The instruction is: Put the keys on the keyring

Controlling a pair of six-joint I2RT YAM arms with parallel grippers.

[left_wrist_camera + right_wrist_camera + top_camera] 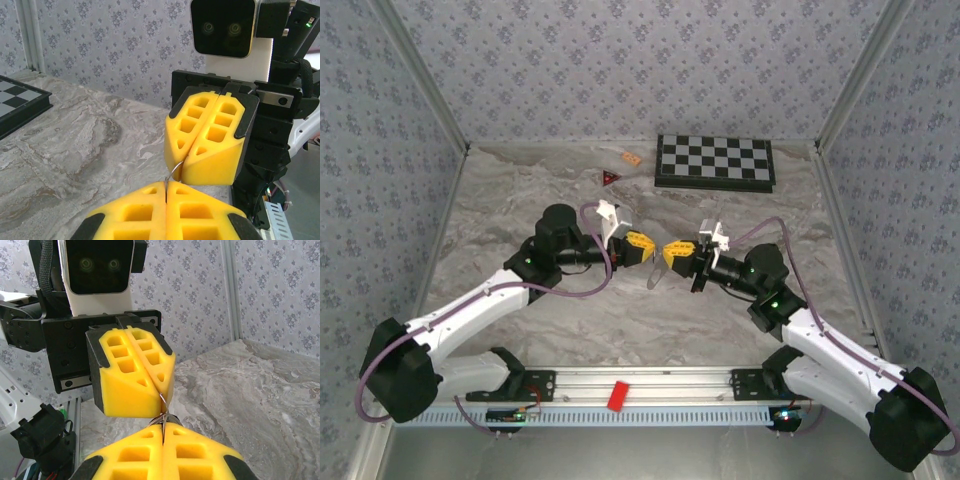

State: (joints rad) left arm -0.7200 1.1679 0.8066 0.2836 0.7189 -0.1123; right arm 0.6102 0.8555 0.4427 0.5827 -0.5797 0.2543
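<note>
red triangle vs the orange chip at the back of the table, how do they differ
Colour and shape: the red triangle is dark red and three-cornered; the orange chip is paler orange and oblong. Place: the orange chip lies farther back, nearer the chessboard; the red triangle lies a little left of it, nearer the arms. Both are small and lie flat on the marble table, apart from each other.

Bright, even light from above — shadows soft and faint, wrist-view foregrounds slightly blurred.

Both arms bend inward; the left pincer (650, 249), at nine o'clock, meets the right pincer (668, 254), at three o'clock, tip-to-tip, both clamped tight.
</note>
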